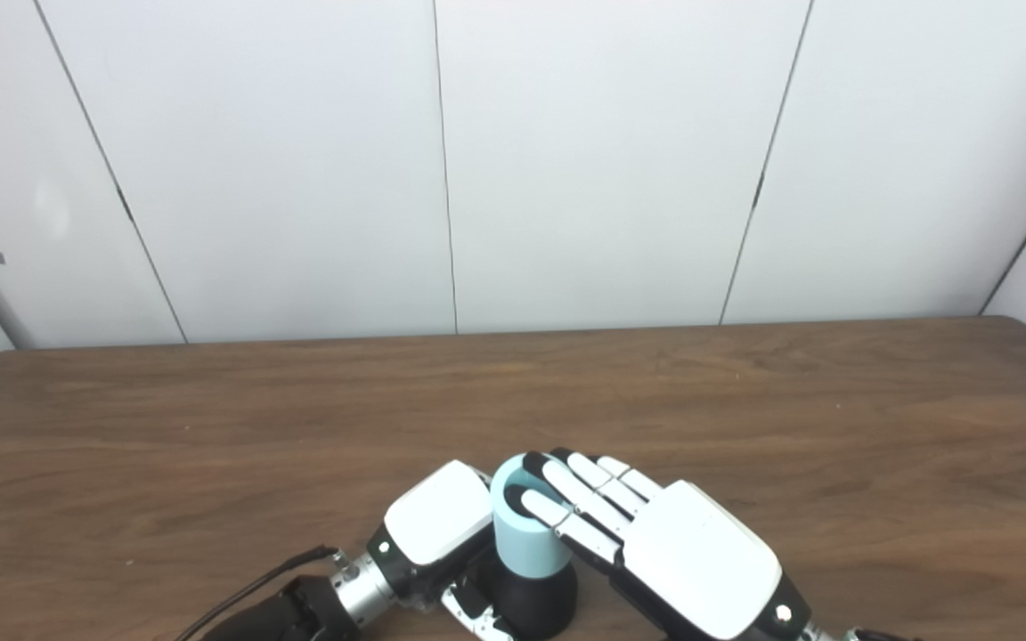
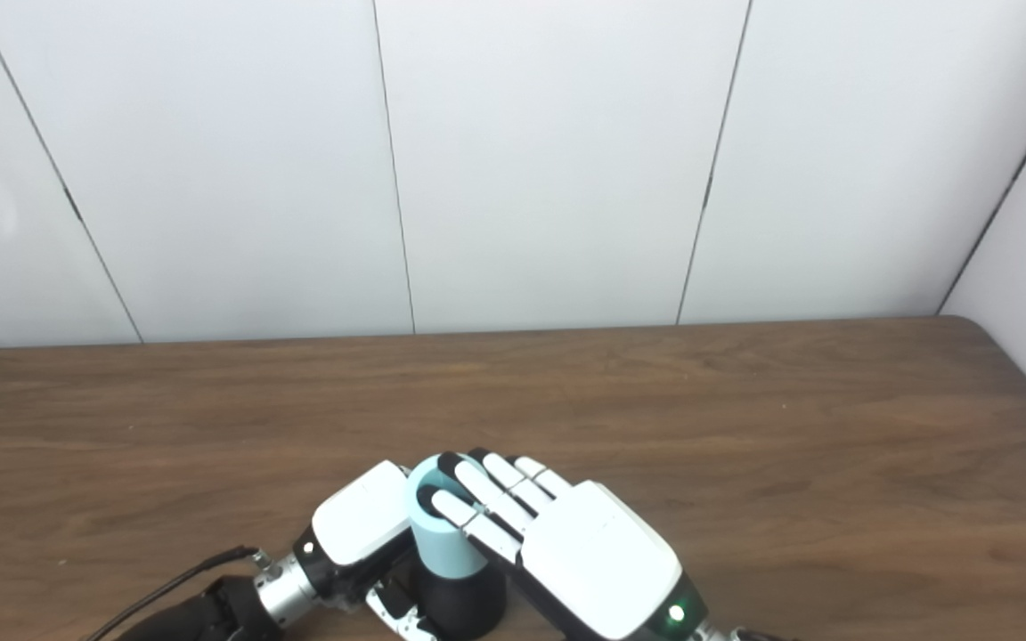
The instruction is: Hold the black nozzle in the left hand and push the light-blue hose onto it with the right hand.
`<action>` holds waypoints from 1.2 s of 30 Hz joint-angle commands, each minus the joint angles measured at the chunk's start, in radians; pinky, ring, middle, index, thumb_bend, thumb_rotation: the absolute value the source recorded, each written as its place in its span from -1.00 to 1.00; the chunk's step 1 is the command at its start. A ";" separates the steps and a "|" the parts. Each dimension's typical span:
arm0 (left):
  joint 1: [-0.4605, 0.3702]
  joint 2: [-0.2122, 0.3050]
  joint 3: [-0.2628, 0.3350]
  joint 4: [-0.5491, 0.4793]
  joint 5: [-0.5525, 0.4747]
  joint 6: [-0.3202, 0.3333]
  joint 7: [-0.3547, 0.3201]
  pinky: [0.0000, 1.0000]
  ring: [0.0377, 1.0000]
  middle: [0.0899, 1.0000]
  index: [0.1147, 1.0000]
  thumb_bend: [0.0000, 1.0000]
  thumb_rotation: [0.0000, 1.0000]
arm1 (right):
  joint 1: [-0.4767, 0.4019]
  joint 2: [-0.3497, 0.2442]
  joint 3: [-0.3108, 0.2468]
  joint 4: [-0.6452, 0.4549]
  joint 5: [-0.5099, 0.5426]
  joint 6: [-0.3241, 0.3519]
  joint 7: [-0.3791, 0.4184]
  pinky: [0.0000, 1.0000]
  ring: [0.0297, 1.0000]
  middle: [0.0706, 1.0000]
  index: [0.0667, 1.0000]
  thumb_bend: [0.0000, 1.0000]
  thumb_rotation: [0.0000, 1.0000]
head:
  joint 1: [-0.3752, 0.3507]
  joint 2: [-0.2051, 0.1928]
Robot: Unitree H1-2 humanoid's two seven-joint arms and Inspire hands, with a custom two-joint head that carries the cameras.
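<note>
The black nozzle (image 1: 541,604) stands upright near the table's front edge. The light-blue hose (image 1: 526,541), a short tube, sits upright on top of it, its lower end over the nozzle. My left hand (image 1: 437,525) is wrapped around the nozzle from the left, its fingers (image 1: 476,616) curled at the base. My right hand (image 1: 678,556) comes from the right with its fingers (image 1: 566,499) stretched flat across the hose's open top, not closed around it. The joint between hose and nozzle is partly hidden by both hands.
The brown wooden table (image 1: 745,401) stretches back to white wall panels (image 1: 602,160). A black cable (image 1: 255,583) runs along my left forearm at the lower left. The table's right corner is rounded (image 1: 1025,325).
</note>
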 commanded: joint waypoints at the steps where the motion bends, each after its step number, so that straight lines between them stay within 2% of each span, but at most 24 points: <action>1: 0.120 -0.043 -0.078 0.065 -0.003 -0.006 -0.045 -0.48 -0.38 -0.24 -0.09 0.04 -1.00 | 0.045 -0.052 0.053 0.058 -0.001 -0.015 0.175 0.80 0.92 0.92 0.81 0.77 0.84 | 0.000 0.001; 5: 0.118 -0.042 -0.083 0.067 0.000 -0.006 -0.035 -0.41 -0.31 -0.22 -0.10 0.04 -1.00 | 0.038 -0.053 0.053 0.056 0.002 -0.016 0.166 0.79 0.90 0.92 0.80 0.77 0.82 | 0.000 0.001; 13: 0.116 -0.044 -0.084 0.074 0.006 -0.006 -0.047 -0.58 -0.50 -0.31 -0.09 0.03 -1.00 | 0.028 -0.049 0.058 0.048 0.002 -0.018 0.154 0.80 0.91 0.92 0.79 0.77 0.77 | -0.001 0.001; 16: 0.114 -0.045 -0.090 0.078 0.009 -0.006 -0.041 -0.65 -0.58 -0.17 -0.16 0.05 -1.00 | 0.025 -0.048 0.060 0.047 -0.001 -0.017 0.158 0.84 0.92 0.93 0.80 0.76 0.76 | -0.001 0.000; 18: 0.113 -0.044 -0.094 0.079 0.016 -0.006 -0.036 -0.62 -0.54 -0.28 -0.09 0.03 -1.00 | 0.022 -0.046 0.061 0.045 -0.001 -0.014 0.163 0.84 0.92 0.94 0.81 0.76 0.77 | -0.001 0.001; 23: 0.110 -0.045 -0.102 0.084 0.016 -0.006 -0.031 -0.67 -0.61 -0.16 -0.16 0.05 -1.00 | 0.012 -0.047 0.061 0.053 0.009 -0.014 0.159 0.81 0.92 0.93 0.79 0.76 0.77 | -0.002 0.001; 25: 0.109 -0.045 -0.104 0.084 0.012 -0.006 -0.035 -0.64 -0.56 -0.27 -0.11 0.03 -1.00 | 0.008 -0.049 0.061 0.057 0.017 -0.017 0.152 0.78 0.90 0.91 0.78 0.77 0.79 | -0.002 0.001; 29: 0.109 -0.046 -0.110 0.090 -0.009 -0.006 -0.037 -0.64 -0.57 -0.33 -0.10 0.03 -1.00 | 0.005 -0.054 0.061 0.063 0.031 -0.019 0.146 0.77 0.89 0.90 0.78 0.78 0.80 | -0.001 0.001; 32: 0.112 -0.046 -0.106 0.090 -0.052 -0.006 -0.066 -0.68 -0.62 -0.19 -0.15 0.04 -1.00 | 0.007 -0.058 0.063 0.059 0.023 -0.017 0.154 0.81 0.91 0.92 0.81 0.78 0.80 | -0.001 0.001; 36: 0.112 -0.045 -0.108 0.093 -0.078 -0.006 -0.080 -0.71 -0.64 -0.16 -0.17 0.05 -1.00 | 0.017 -0.058 0.065 0.059 0.011 -0.017 0.153 0.80 0.91 0.92 0.80 0.77 0.80 | -0.001 0.001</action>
